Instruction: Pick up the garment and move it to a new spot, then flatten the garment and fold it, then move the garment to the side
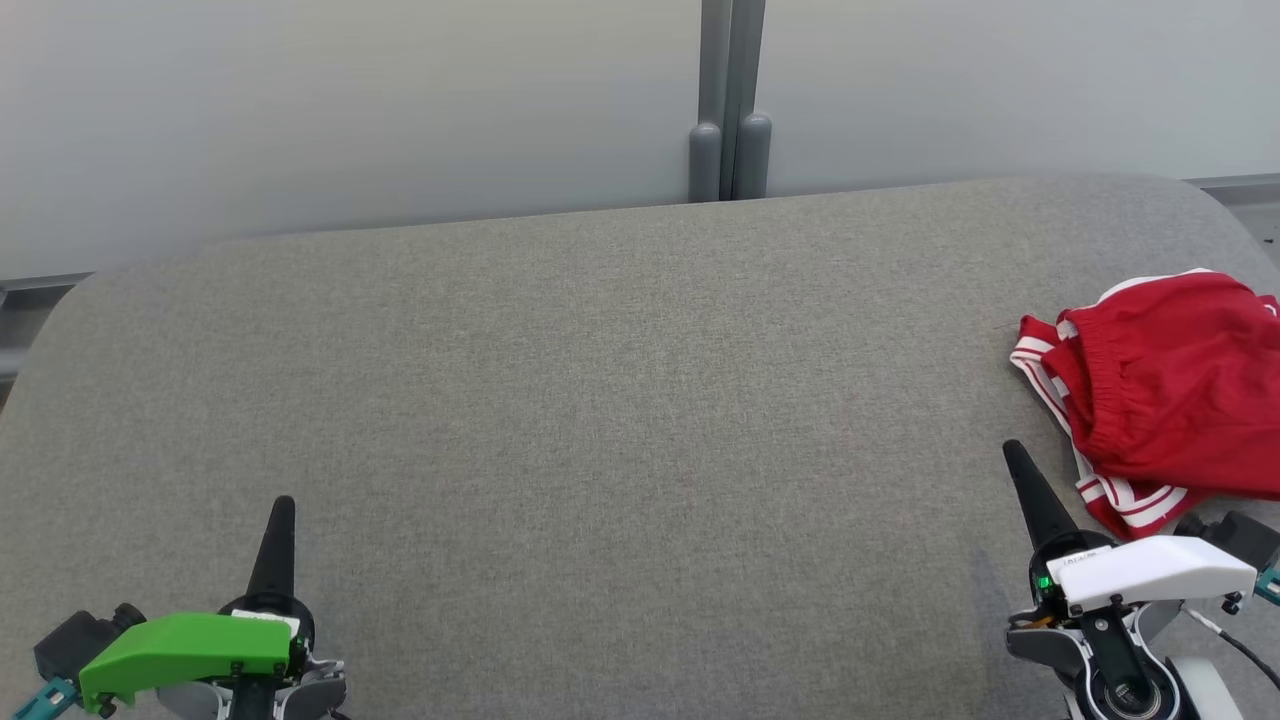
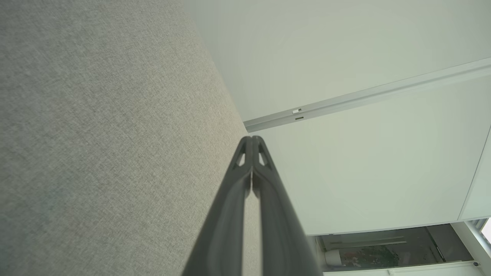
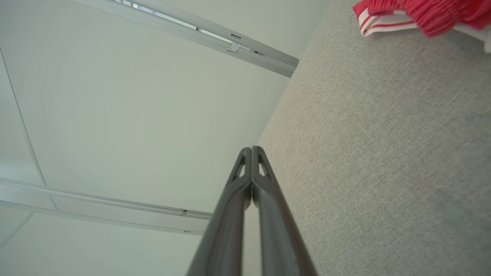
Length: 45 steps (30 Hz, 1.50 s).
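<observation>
The garment (image 1: 1160, 390) is a folded pair of red shorts with white striped trim, lying at the right edge of the grey fabric surface (image 1: 600, 400). Part of it runs past the head view's right border. My right gripper (image 1: 1012, 452) is shut and empty, its tip just left of and below the garment, apart from it. In the right wrist view the joined fingertips (image 3: 251, 150) point along the fabric, with the garment (image 3: 418, 13) at the top right corner. My left gripper (image 1: 285, 503) is shut and empty at the lower left, far from the garment; its closed tips (image 2: 251, 140) show against the wall.
The grey surface has rounded far corners and ends at a pale wall (image 1: 350, 100) with a grey vertical post (image 1: 730, 100). A wide stretch of bare fabric lies between the two grippers.
</observation>
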Tool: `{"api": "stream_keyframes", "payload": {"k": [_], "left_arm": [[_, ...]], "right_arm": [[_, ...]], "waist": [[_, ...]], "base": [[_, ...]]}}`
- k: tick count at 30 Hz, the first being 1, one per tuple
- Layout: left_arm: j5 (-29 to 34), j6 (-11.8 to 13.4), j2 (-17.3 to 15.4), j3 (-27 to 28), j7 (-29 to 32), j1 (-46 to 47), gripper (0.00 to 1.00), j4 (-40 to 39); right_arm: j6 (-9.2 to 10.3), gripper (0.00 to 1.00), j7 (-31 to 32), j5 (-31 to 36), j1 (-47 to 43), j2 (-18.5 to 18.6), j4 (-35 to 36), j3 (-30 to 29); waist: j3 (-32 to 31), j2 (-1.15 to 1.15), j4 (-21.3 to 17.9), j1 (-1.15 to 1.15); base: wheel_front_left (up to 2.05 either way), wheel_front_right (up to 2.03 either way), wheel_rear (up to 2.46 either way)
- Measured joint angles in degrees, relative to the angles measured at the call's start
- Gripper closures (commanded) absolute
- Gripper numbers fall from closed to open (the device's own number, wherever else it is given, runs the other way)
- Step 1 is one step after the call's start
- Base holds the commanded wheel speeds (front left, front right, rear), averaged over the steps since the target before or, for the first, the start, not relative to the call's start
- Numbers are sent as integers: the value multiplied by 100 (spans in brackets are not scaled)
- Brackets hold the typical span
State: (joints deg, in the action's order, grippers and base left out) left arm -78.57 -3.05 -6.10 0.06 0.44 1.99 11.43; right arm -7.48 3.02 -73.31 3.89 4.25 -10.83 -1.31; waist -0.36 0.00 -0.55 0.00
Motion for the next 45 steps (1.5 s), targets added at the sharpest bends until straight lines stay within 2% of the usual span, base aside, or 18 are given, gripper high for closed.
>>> {"api": "stream_keyframes", "payload": {"k": [45], "left_arm": [[-1367, -408, 259, 608, 502, 216, 100, 113]], "right_arm": [[0, 100, 198, -1919, 218, -5, -316, -238]], "waist": [[46, 0, 51, 0]], "base": [[0, 0, 0]]}}
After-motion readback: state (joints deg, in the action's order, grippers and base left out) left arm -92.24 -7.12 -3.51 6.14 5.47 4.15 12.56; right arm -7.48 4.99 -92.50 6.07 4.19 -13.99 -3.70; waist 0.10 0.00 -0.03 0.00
